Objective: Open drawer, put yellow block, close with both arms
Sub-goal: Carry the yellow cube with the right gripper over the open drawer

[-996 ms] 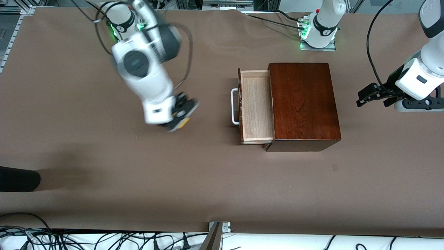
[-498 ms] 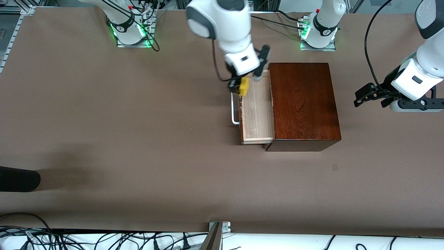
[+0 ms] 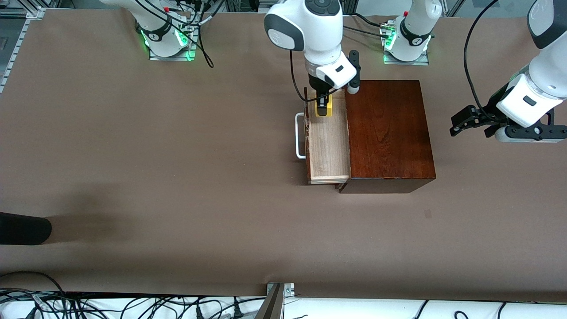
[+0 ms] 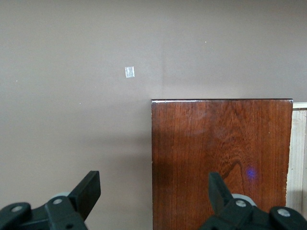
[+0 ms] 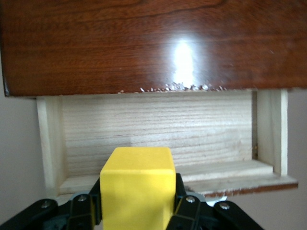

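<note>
Since the earlier frame, the right gripper (image 3: 323, 107) has carried the yellow block (image 3: 324, 109) over the open drawer (image 3: 328, 141), upper centre, clamped on its flat sides (it looks light, rigid, smooth). The left gripper (image 3: 469, 122) waits spread apart, at the frame's right edge.

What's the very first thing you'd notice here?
The bright yellow block, pinched in the right gripper over the open drawer of the shiny dark wooden box. The left gripper waits open above the table at the left arm's end.
</note>
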You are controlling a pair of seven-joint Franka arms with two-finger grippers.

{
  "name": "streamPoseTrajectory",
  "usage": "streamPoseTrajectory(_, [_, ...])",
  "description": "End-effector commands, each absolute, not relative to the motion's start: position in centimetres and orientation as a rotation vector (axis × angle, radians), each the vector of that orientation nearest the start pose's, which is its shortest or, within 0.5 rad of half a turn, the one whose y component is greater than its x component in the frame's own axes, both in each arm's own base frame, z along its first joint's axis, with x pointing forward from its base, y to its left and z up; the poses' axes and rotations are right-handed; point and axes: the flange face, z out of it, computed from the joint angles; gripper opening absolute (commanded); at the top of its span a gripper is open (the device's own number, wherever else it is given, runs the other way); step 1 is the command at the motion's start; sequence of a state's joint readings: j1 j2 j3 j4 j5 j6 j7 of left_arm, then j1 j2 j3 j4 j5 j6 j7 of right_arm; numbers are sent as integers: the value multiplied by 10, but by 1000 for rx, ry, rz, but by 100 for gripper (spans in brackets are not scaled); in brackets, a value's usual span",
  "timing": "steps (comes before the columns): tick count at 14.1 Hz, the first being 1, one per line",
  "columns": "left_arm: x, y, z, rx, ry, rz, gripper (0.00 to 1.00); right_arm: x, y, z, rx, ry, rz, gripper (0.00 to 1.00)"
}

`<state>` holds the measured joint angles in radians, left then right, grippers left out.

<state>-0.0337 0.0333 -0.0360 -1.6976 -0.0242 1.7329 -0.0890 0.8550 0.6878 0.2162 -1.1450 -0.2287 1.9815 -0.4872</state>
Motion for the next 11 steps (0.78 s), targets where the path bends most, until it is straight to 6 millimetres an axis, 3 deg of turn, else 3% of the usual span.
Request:
streamPoseTrajectory(1, [570, -44, 565, -3160, 10, -32, 100, 415, 648, 410, 2019, 2287, 294, 0])
streamPoseTrajectory(3, [568, -56, 569, -3140, 54, -39, 100, 417, 650, 396, 1921, 2365, 284, 0])
streamPoseTrajectory(11, [569, -53, 570, -3138, 47, -41, 100, 416, 649, 349, 1925, 2373, 152, 0])
